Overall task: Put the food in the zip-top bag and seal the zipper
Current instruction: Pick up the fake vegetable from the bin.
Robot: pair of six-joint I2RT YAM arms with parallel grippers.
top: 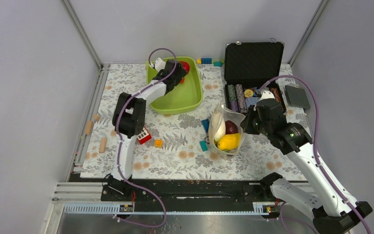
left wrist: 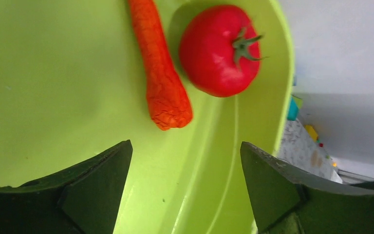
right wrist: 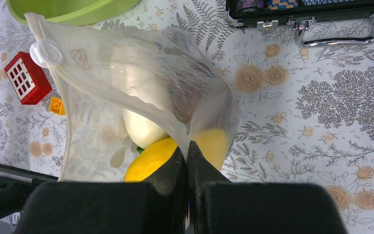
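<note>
Two pieces of food lie in the lime-green tray [left wrist: 53, 73]: a red tomato [left wrist: 219, 48] and an orange-red carrot [left wrist: 160, 68]. My left gripper [left wrist: 185, 161] hangs open just short of them, with nothing between its fingers; from above it sits over the tray's far half. The zip-top bag [right wrist: 141, 73] stands open on the mat and holds a yellow piece [right wrist: 151, 161], a white piece [right wrist: 141, 129] and a maroon piece [top: 231, 127]. My right gripper [right wrist: 187, 153] is shut on the bag's mouth edge. The zipper [right wrist: 66, 105] is unsealed.
An open black case [top: 253, 63] with poker chips stands behind the bag. A red block [top: 144, 136], an orange block [top: 158, 143] and teal blocks [top: 203, 145] lie on the floral mat. Wooden blocks [top: 102, 144] sit at the left edge, and a black plate [top: 297, 96] at the far right.
</note>
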